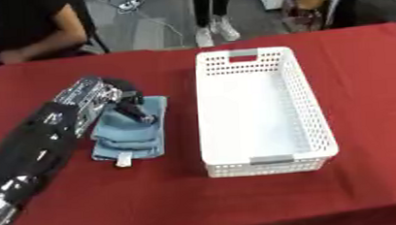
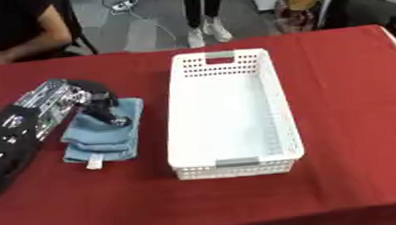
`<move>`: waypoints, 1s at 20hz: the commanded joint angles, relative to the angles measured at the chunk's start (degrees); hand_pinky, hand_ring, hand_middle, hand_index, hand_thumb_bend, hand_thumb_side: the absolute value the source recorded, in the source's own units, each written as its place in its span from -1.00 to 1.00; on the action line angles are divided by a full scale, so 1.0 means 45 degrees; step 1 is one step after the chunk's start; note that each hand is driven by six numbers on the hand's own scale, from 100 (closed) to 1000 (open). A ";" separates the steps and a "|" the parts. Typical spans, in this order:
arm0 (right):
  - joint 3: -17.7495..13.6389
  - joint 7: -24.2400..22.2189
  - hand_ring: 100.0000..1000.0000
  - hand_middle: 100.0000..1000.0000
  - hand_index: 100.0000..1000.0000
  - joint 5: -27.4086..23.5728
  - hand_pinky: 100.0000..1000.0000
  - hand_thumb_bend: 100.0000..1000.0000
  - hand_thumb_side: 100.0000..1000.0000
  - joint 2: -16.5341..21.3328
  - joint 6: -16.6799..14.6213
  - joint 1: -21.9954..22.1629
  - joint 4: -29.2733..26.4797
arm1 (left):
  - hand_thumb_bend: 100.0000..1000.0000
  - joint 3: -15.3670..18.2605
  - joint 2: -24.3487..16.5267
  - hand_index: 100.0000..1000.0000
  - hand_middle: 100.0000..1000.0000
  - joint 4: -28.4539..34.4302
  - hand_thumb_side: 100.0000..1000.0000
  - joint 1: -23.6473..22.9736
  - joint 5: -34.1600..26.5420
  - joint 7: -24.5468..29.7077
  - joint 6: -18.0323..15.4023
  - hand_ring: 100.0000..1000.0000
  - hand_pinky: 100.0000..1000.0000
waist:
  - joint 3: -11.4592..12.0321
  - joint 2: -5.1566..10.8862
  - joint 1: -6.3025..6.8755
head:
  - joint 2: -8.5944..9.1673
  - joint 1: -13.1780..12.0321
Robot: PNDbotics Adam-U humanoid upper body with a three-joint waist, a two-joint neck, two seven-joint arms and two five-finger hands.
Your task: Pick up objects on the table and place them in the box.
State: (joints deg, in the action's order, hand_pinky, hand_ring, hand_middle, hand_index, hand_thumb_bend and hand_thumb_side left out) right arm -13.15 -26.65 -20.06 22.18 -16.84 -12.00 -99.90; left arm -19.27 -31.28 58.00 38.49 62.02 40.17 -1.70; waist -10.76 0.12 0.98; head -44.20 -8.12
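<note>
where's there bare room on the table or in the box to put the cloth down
The white box shows nothing inside. Red tablecloth is bare right of the box and along the near edge. Crowded only at left, where the left hand rests on the folded blue cloth.

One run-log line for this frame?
left hand on folded blue cloth | white basket empty | right hand unseen

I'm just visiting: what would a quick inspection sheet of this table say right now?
Surface: red tablecloth, mostly bare.
Job's things: folded blue cloth left of the white basket, apart from it; nothing seen inside the basket.
Clutter: nothing seen.
Hands: left hand on the cloth, fingers curled onto it; right hand not in view.
Cables: one on the floor beyond the table.
Surroundings: people at the far edge.
</note>
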 commanded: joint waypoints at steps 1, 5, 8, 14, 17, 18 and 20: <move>-0.0014 -0.0078 0.88 0.75 1.00 -0.0064 0.59 -1.00 0.80 0.0244 -0.0007 -0.0211 -0.0172 | 0.80 0.0026 0.0049 0.87 0.55 -0.0074 0.83 0.0359 0.0685 0.0374 -0.0328 0.72 1.00 | -0.0019 0.0082 -0.0018 | 0.0019 -0.0161; -0.0021 -0.0088 0.88 0.75 1.00 -0.0058 0.59 -1.00 0.81 0.0234 0.0009 -0.0231 -0.0177 | 0.83 -0.0002 0.0214 0.90 0.59 -0.0363 0.94 0.0459 0.1075 0.1217 -0.0716 0.75 1.00 | -0.0039 0.0071 -0.0006 | 0.0019 -0.0172; -0.0027 -0.0087 0.88 0.75 1.00 -0.0050 0.59 -1.00 0.80 0.0230 0.0021 -0.0240 -0.0174 | 0.84 -0.0030 0.0217 0.90 0.59 -0.0454 0.96 0.0523 0.1118 0.1730 -0.0905 0.75 1.00 | -0.0049 0.0076 0.0009 | 0.0019 -0.0167; -0.0038 -0.0078 0.88 0.75 1.00 -0.0047 0.59 -1.00 0.81 0.0219 0.0035 -0.0248 -0.0172 | 0.85 0.0006 0.0190 0.91 0.62 -0.0517 0.93 0.0464 0.0988 0.2179 -0.0944 0.77 1.00 | -0.0065 0.0089 0.0020 | 0.0019 -0.0154; -0.0051 -0.0066 0.88 0.75 1.00 -0.0044 0.59 -1.00 0.81 0.0209 0.0039 -0.0251 -0.0177 | 0.85 0.0044 0.0188 0.92 0.66 -0.0494 0.89 0.0360 0.0911 0.2145 -0.0872 0.83 1.00 | -0.0068 0.0085 0.0019 | 0.0019 -0.0152; -0.0056 -0.0061 0.88 0.75 1.00 -0.0043 0.59 -1.00 0.81 0.0206 0.0039 -0.0251 -0.0179 | 0.85 0.0058 0.0194 0.93 0.68 -0.0498 0.88 0.0311 0.0885 0.2118 -0.0842 0.85 1.00 | -0.0069 0.0081 0.0017 | 0.0019 -0.0149; -0.0068 -0.0051 0.88 0.75 1.00 -0.0037 0.59 -1.00 0.81 0.0200 0.0041 -0.0250 -0.0181 | 0.85 0.0085 0.0212 0.94 0.70 -0.0515 0.85 0.0230 0.0824 0.2030 -0.0792 0.86 1.00 | -0.0067 0.0075 0.0013 | 0.0019 -0.0150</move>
State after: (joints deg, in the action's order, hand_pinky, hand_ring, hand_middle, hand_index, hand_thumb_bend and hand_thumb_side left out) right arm -13.20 -26.83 -20.06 22.16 -16.62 -12.25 -99.91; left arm -19.01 -30.03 56.26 39.90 66.28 49.22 -5.43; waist -11.08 0.26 1.22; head -44.20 -8.55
